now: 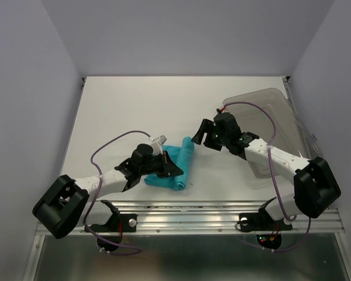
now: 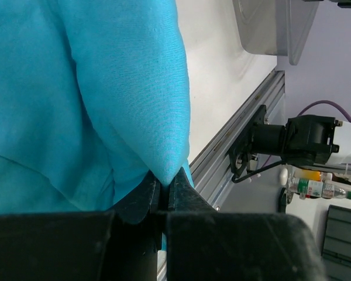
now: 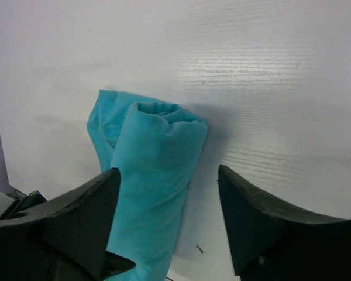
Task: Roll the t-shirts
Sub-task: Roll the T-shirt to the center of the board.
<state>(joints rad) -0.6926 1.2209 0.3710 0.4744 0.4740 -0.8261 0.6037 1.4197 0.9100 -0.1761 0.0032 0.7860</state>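
White table [image 1: 134, 105], t-shirt [image 1: 181, 161] pinched in left claw [image 2: 165, 188]

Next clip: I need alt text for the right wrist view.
A teal t-shirt rolled into a tube lies on the white table, its spiral end showing. The right gripper is open, its black fingers framing the roll's near part.

The teal t-shirt [image 1: 186, 155] is down on the white surface [image 1: 134, 105], close to the near edge and about midway along it. It's plain, thin and soft, with no print. Most of it is wound into a loose tube running from the near edge toward the far one, and the far end shows its spiral. A flatter flap trails off left, with one fold pinched tight in the left tool [image 2: 165, 186].
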